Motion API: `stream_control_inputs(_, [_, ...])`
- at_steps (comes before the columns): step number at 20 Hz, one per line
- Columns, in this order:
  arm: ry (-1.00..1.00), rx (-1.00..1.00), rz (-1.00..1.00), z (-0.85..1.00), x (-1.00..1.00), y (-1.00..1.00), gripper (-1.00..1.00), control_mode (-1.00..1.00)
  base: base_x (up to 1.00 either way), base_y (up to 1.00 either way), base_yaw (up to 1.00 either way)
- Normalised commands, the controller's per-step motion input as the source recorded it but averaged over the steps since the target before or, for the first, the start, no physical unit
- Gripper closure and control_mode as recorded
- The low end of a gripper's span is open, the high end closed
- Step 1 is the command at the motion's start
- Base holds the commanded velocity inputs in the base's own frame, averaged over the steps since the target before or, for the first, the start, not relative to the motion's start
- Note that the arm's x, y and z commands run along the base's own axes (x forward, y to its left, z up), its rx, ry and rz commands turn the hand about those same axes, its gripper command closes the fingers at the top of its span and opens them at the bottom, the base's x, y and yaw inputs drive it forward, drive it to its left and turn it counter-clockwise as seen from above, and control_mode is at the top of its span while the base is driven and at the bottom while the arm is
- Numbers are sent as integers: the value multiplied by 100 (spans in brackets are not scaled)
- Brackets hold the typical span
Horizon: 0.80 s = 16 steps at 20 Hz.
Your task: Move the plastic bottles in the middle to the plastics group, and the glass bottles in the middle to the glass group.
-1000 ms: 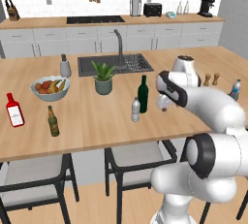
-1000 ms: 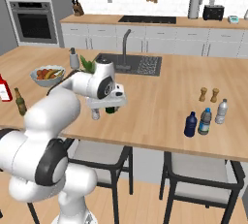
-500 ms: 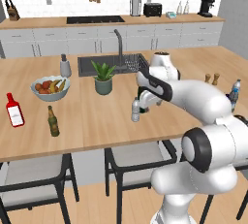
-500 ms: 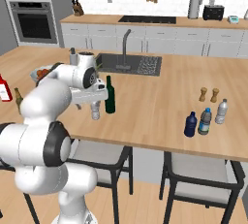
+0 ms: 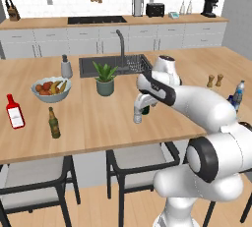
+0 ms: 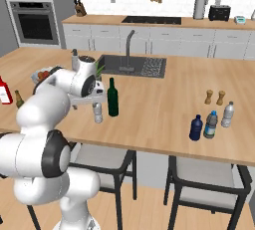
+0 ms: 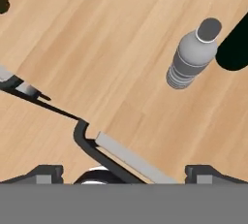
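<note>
1. The two-finger gripper point(image 6: 94, 99) hangs over the near edge of the light wooden island counter point(image 6: 164, 109), its jaws spread wide and holding nothing.
2. In the hand view the short clear greyish plastic bottle with a dark grey cap point(image 7: 193, 55) stands upright on the wood at about one o'clock, apart from both finger tips.
3. In the right base view that same bottle point(image 6: 98, 112) stands just below the gripper.
4. The tall dark green glass bottle with a long narrow neck point(image 6: 113, 98) is upright just beside it, at three o'clock.
5. The squat dark blue plastic bottle point(image 6: 196, 127) stands far off at three o'clock, just beside the slim clear water bottle with a blue cap point(image 6: 211, 124).
6. The red flask-shaped bottle with a white label point(image 5: 15, 111) and the small olive-brown bottle point(image 5: 53, 122) stand at nine o'clock on the counter's far left.
</note>
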Motion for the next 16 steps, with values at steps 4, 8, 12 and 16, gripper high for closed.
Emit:
stream_control_inputs(4, [-6,6,-18,-1,28,25,-100,-100,0,0,0])
stream_control_inputs(8, [9,-22,-18,0,45,13,-100,-100,0,0,0])
stream_control_inputs(12, [16,-24,-22,0,64,-2,-100,-100,0,0,0])
stream_control_inputs(16, [5,-4,-16,0,55,-13,-100,-100,0,0,0])
